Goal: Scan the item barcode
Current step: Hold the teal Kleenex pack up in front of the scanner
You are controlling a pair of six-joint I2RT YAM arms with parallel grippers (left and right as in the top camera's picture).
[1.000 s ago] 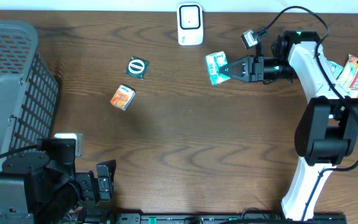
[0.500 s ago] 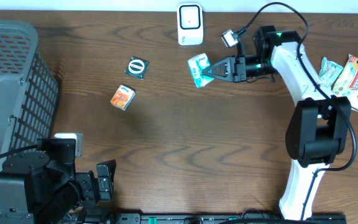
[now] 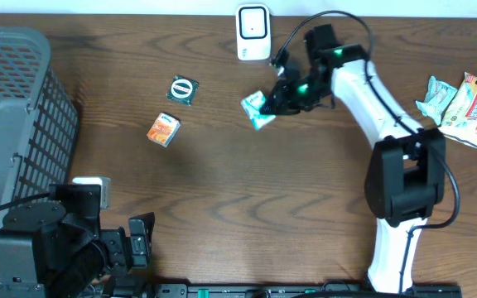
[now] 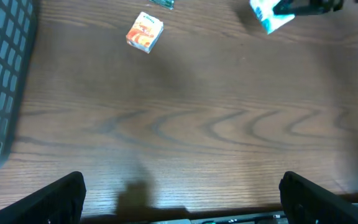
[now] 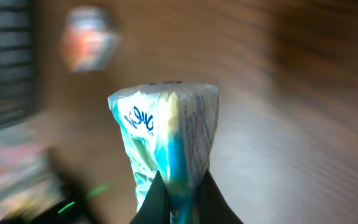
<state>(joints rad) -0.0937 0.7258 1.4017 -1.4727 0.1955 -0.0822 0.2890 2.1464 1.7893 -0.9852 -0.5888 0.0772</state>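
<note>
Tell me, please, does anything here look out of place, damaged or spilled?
Nothing is spilled or broken. Only the teal packet looks odd: the right claw pinches it by one end, so it is tilted and creased, near the white scanner.

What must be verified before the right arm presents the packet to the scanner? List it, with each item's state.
1. Grip: right gripper shut on the teal-and-white plastic packet: ok.
2. Packet at the white upright scanner: not ok; bare brown wooden table lies between them.
3. Barcode turned toward the scanner: cannot tell; no barcode shows and the right wrist view is blurred.
4. Path to the scanner free: ok; the small orange box and the dark green square packet lie off to the left.
5. Left gripper out of the way: ok; open, empty, at the table's near edge.
</note>
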